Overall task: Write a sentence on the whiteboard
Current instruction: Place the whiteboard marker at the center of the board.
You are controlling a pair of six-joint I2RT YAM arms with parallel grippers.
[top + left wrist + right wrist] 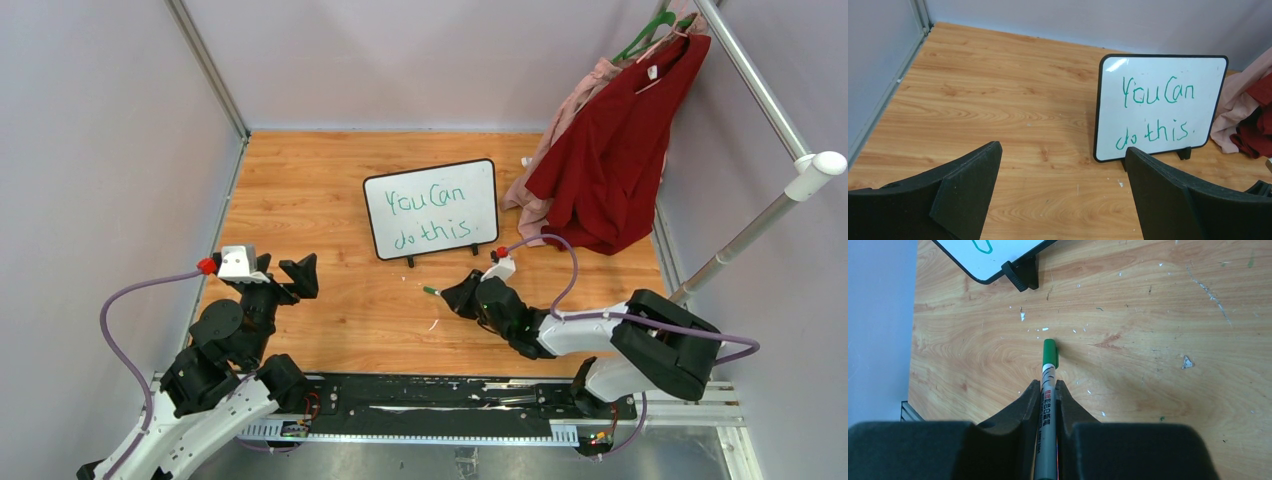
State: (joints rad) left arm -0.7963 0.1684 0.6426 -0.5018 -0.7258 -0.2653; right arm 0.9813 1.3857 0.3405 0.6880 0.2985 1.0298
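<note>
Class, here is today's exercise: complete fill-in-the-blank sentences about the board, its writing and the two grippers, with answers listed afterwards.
The right gripper is shut on a ____.
The sentence on the whiteboard ends with the word ____.
The left gripper is ____, holding nothing.
Answers: marker; this; open.

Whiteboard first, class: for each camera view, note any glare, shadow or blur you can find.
Left wrist view: glare patch on the top-left corner of the whiteboard, the sentence sharp. Right wrist view: the green marker throws a soft shadow rightward; the right gripper, near the lens, is dark with little detail. Top external view: even light, no whiteboard glare.
</note>
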